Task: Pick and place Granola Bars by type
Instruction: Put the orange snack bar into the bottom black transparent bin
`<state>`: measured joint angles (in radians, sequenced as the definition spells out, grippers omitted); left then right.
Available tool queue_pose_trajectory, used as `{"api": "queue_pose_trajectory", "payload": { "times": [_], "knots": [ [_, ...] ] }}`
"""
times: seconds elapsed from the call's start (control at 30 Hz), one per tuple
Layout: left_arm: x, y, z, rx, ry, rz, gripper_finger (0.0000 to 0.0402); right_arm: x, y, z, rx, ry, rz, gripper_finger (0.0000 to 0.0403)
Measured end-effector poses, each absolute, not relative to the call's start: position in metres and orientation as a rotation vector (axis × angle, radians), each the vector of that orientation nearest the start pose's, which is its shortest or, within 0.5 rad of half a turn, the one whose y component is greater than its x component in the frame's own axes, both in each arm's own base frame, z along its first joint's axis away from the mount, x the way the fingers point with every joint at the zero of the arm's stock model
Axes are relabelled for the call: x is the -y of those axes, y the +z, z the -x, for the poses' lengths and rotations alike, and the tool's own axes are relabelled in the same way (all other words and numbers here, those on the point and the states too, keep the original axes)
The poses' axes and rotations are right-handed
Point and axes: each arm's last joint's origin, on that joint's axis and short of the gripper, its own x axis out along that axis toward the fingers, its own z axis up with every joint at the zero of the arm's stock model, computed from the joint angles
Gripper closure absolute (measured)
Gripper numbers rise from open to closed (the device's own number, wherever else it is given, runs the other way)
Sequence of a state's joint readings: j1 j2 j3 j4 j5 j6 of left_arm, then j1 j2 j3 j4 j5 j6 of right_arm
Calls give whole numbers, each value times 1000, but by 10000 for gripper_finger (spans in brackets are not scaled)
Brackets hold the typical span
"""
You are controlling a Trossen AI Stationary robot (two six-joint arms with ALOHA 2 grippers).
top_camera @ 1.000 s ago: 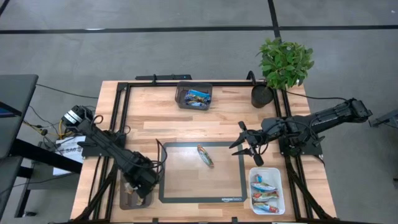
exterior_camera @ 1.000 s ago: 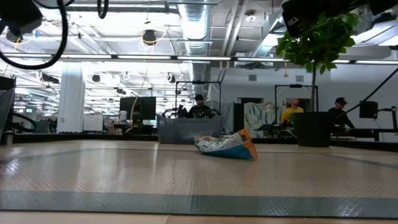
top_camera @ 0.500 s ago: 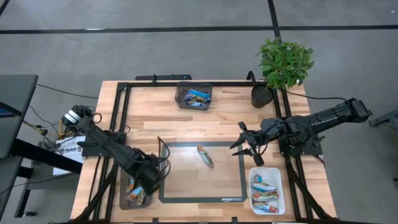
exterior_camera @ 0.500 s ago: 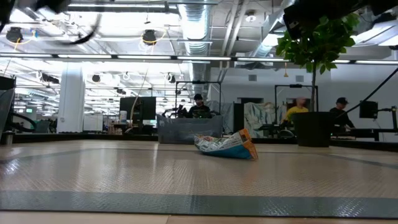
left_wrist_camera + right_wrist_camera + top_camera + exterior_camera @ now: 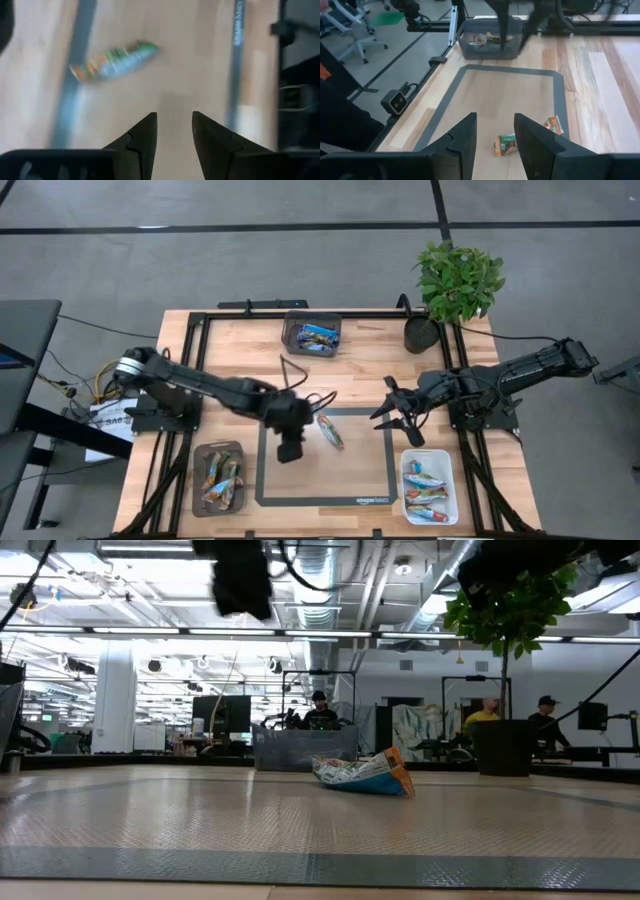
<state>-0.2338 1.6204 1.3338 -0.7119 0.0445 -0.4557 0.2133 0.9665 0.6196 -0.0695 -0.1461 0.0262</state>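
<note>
Nearest the front edge of the counter [image 5: 240, 350] sit two filled containers: dark grey bin [image 5: 218, 477] at front-left with several brown-orange bars in it, white tray [image 5: 430, 486] at front-right holding white/red/blue bars. Both look sorted.

Mid-counter, inside the taped rectangle [image 5: 325, 456], one granola bar [image 5: 330, 430] lies loose, light wrapper with an orange end. Only bar I can see outside a container.

Left gripper [image 5: 289, 448] hangs above the rectangle just beside that bar. Fingers [image 5: 145, 137] slightly parted, nothing between them; the bar shows blurred ahead of them in the left wrist view. Looks like an approach, no contact.

Right gripper [image 5: 395, 417] waits at the rectangle's right edge, fingers [image 5: 464, 135] spread, empty. Same bar visible ahead of it in its wrist view.

Far side: second grey bin [image 5: 312, 335] with blue bars in it. Potted plant [image 5: 456, 280] at the far-right corner, not involved.

Status, my read: nearly done. Three types binned, one bar left to grasp and drop. By its wrapper it probably belongs in the white tray, but can't confirm from here.
</note>
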Motion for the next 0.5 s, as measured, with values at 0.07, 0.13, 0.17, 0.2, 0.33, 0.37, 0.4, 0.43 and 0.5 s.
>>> {"api": "queue_pose_trajectory", "payload": {
  "times": [0.07, 0.13, 0.17, 0.2, 0.33, 0.37, 0.4, 0.43, 0.5],
  "knots": [
    [68, 265, -337, -1042, -58, 205, 287, -48, 255, -203, -426, 326, -30, 281],
    [57, 253, -344, -1072, -90, 100, 286, -48, 255, -203, -430, 317, -45, 281],
    [53, 248, -346, -1088, -107, 53, 285, -48, 255, -204, -432, 308, -55, 281],
    [49, 242, -349, -1104, -126, 7, 283, -47, 255, -204, -433, 294, -63, 281],
    [37, 222, -357, -1165, -165, -159, 271, -46, 255, -204, -440, 252, -129, 281],
    [35, 218, -359, -1171, -170, -194, 267, -46, 255, -204, -443, 244, -146, 281],
    [33, 215, -360, -1177, -183, -226, 263, -46, 255, -204, -444, 240, -160, 281],
    [31, 211, -361, -1184, -201, -262, 258, -46, 255, -204, -445, 233, -174, 281],
    [29, 204, -365, -1188, -242, -329, 247, -46, 255, -204, -446, 210, -193, 281]
  ]
}}
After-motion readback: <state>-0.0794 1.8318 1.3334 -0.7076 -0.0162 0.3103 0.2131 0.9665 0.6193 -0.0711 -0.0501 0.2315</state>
